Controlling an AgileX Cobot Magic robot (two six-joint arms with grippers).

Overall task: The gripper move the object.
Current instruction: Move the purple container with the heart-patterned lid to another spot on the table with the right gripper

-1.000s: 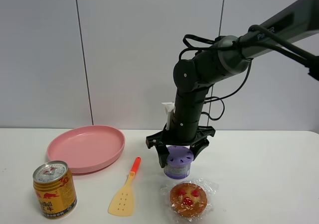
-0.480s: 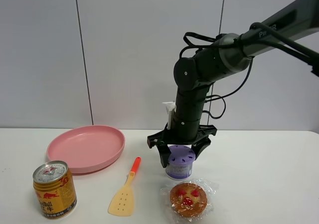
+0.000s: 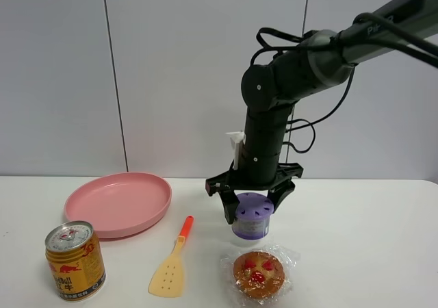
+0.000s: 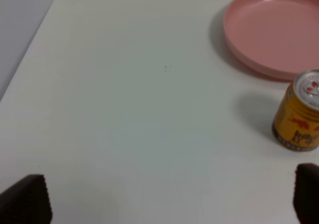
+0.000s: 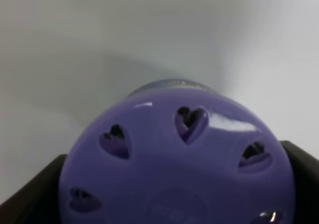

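The object, a squat canister with a lavender slotted lid and pale sides, sits between the two dark claw fingers of my right gripper. The gripper is shut on it and holds it upright just above the white table. The black right arm comes down from the upper right. In the right wrist view the lid with heart-shaped holes fills the frame, with a finger on each side. My left gripper is open and empty over bare table; it does not show in the exterior view.
A wrapped pastry with red spots lies just in front of the canister. A yellow spatula with an orange handle lies to its left. A pink plate and a gold drink can stand at the left, and both show in the left wrist view.
My right gripper has risen slightly and shifted a little right, carrying the canister with it, away from the pastry. Everything else is unmoved.
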